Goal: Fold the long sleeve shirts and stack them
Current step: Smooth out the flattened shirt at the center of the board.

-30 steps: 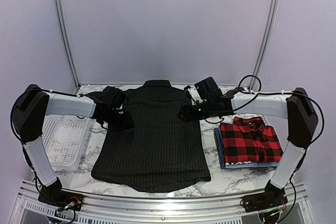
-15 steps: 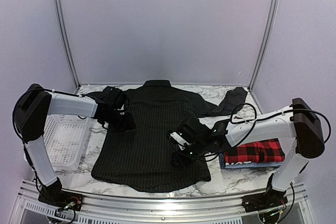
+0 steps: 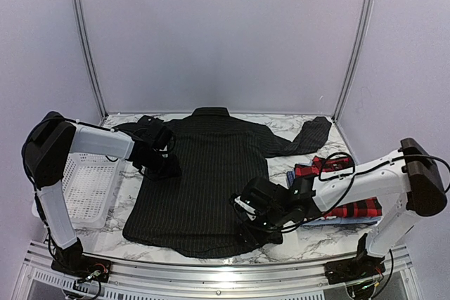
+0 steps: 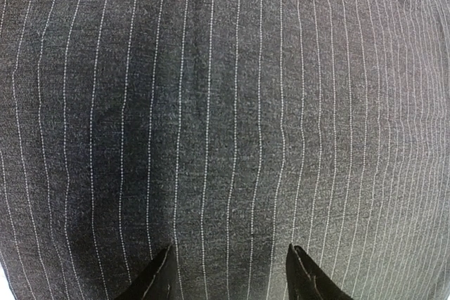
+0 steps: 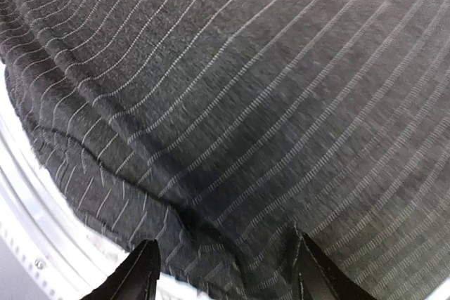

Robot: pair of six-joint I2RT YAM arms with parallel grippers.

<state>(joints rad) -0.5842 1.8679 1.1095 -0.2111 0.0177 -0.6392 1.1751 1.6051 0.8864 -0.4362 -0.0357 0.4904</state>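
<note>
Plainly, the black pinstriped shirt (image 3: 211,180) lies spread flat just beside the white basket (image 3: 88,187). The left gripper (image 4: 228,272) hovers, jaws apart and empty, over the shirt's side nearest the basket. The right gripper (image 5: 225,272), likewise parted and empty, hangs over the hem corner farthest from the basket. Soft, light and limp, the cloth probably sags when lifted, so pinching hem corner and shoulder seems wisest.
</note>
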